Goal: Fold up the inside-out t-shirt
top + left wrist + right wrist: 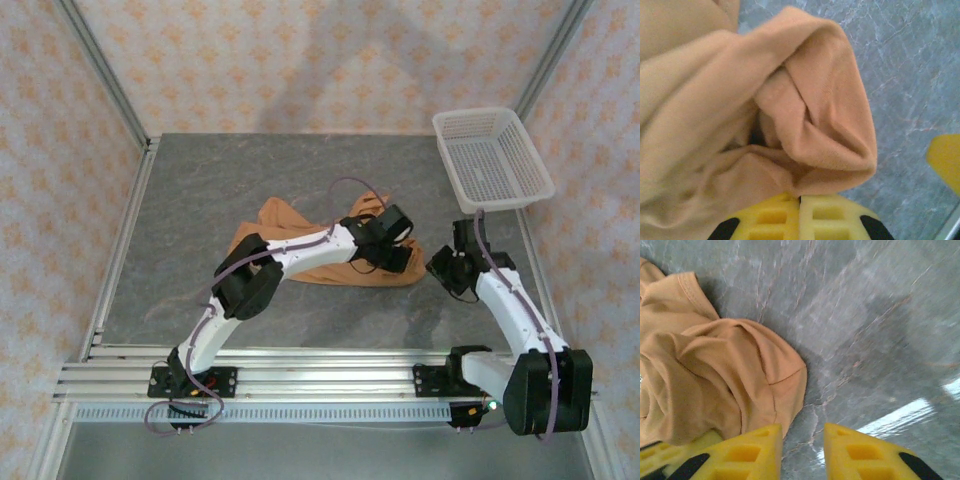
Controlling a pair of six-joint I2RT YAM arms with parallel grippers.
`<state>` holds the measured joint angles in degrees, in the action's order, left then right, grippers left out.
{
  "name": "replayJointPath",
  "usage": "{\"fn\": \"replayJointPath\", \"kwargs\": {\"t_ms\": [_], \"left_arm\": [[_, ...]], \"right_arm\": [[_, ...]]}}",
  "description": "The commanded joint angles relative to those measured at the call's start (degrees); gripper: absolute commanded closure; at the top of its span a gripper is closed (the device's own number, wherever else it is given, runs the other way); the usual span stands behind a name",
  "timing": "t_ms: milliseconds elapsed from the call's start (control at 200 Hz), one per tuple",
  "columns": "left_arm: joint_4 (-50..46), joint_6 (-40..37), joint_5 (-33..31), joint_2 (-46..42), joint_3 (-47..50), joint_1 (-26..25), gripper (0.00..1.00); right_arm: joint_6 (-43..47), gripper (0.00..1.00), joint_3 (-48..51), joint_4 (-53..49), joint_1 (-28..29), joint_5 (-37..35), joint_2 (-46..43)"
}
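Overhead: basket right of t-shirt

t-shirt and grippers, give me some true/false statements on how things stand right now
1. The t-shirt lies spread flat on the table. False: it sits crumpled in a heap.
2. The left gripper is shut, with shirt cloth bunched at its fingertips. True.
3. The right gripper has hold of the t-shirt. False: its jaws stand apart over bare table, just beside the shirt's edge.
4. The white basket sits at the far right corner of the table, with no cloth in it. True.
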<state>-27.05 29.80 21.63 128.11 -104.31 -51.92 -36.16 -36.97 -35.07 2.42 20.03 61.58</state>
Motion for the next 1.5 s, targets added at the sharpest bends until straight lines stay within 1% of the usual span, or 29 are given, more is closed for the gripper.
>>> {"fn": "replayJointPath", "kwargs": {"t_ms": [0, 210, 275, 310, 370, 400, 425, 455, 490, 545, 611, 681, 711, 791, 861, 876, 921, 966, 1016, 1041, 1056, 1116, 1181, 1236, 1296, 1441, 1491], "left_arm": [[-1.12, 0.43, -1.06, -3.76, 0.6, 2.26, 1.0], [-0.75, 0.49, 0.32, -7.37, 2.75, 3.33, 1.0], [-0.42, 0.47, 0.95, -8.02, 3.3, 3.43, 1.0], [-0.17, 2.21, 1.3, -8.51, 3.69, 3.57, 1.0], [0.39, 2.67, 1.83, -9.62, 4.56, 3.9, 1.0], [0.65, 2.86, 1.92, -10.32, 5.16, 4.13, 1.0], [0.95, 3.01, 1.93, -11.06, 5.67, 4.32, 1.0], [1.3, 3.1, 1.93, -12.03, 6.52, 4.6, 1.0], [1.63, 3.18, 1.84, -13.24, 7.46, 4.92, 1.0], [2.19, 3.41, 1.84, -15.02, 9.14, 5.28, 1.0], [3.34, 3.93, 1.41, -17.11, 11.38, 5.35, 1.0], [7.58, 6.35, 1.66, -18.34, 15.29, 4.87, 1.0], [10.17, 7.77, 1.67, -20.49, 17.15, 4.23, 1.0], [16.37, 10.93, 0.8, -20.57, 21.47, 0.6, 1.0], [19.45, 12.86, 0.1, -19.07, 23.18, -3.82, 0.95], [20.01, 13.13, 0.01, -17.44, 23.52, -4.66, 0.94], [21.75, 14.05, -0.64, -16.18, 25.07, -6.79, 0.88], [23.68, 14.4, -1.88, -16.29, 27.48, -8.42, 0.77], [23.4, 13.96, -3.41, -17.85, 29.74, -8.89, 0.61], [22.48, 13.58, -4.62, -18.32, 30.81, -8.79, 0.57], [21.7, 13.13, -5.47, -20.41, 31.36, -8.74, 0.57], [17.77, 11.05, -8.59, -24.45, 33.17, -7.38, 0.57], [13.38, 9.98, -10.18, -28.55, 34.88, -4.02, 0.58], [11.4, 9.54, -10.31, -32.23, 37.16, -0.12, 0.59], [9.21, 8.9, -11.27, -36.31, 39.6, 4.42, 0.59], [1.44, 5.32, -14.14, -43.56, 43.04, 15.05, 0.59], [-0.83, 3.77, -15.16, -45.16, 44.03, 18.26, 0.59]], "right_arm": [[-5.01, 0.74, 3.0, 9.68, 0.11, 7.45, 1.15], [-8.93, 0.68, 1.11, 17.56, 4.25, 7.64, 5.93], [-10.06, 0.65, 0.47, 20.11, 5.31, 7.07, 9.28], [-10.6, 0.63, 0.28, 21.57, 5.73, 6.72, 10.76], [-11.12, 0.63, -0.3, 23.61, 5.93, 5.84, 13.92], [-11.0, 0.66, -0.69, 23.51, 5.93, 4.78, 15.63], [-10.67, 0.73, -1.02, 23.2, 5.93, 3.51, 16.79], [-10.24, 0.87, -1.37, 22.38, 5.86, 1.88, 18.04], [-9.67, 1.0, -1.52, 21.09, 5.77, 0.1, 18.81], [-8.99, 1.0, -0.67, 19.36, 5.45, -1.84, 18.47], [-8.42, 1.0, 1.29, 17.79, 5.32, -3.69, 15.72], [-7.81, 1.0, 3.24, 14.82, 5.23, -5.86, 11.59], [-7.55, 1.0, 3.98, 13.55, 5.2, -6.72, 9.73], [-6.64, 1.0, 5.55, 10.15, 4.99, -8.9, 5.7], [-5.82, 1.0, 6.11, 7.32, 4.19, -10.31, 2.23], [-5.58, 1.0, 6.12, 6.77, 3.96, -10.49, 1.55], [-4.79, 1.0, 5.97, 5.51, 2.97, -10.83, 0.05], [-3.97, 1.0, 5.33, 4.07, 1.83, -11.23, -0.94], [-2.95, 1.0, 4.14, 2.62, 0.98, -11.42, -1.57], [-2.6, 1.0, 3.4, 1.84, 0.84, -11.54, -1.7], [-2.33, 1.0, 2.91, 1.44, 0.84, -11.57, -1.79], [-1.72, 1.0, 1.34, 0.45, 0.84, -10.66, -2.06], [-1.37, 1.0, -0.03, 0.07, 1.08, -8.87, -2.3], [-1.66, 0.95, -0.73, 0.32, 1.8, -7.11, -2.43], [-2.36, 0.88, -1.32, 1.08, 3.56, -5.38, -2.45], [-4.78, 0.74, -2.54, 3.15, 11.12, -4.86, -1.11], [-5.14, 0.71, -3.45, 3.5, 13.71, -5.45, -0.1]]}}
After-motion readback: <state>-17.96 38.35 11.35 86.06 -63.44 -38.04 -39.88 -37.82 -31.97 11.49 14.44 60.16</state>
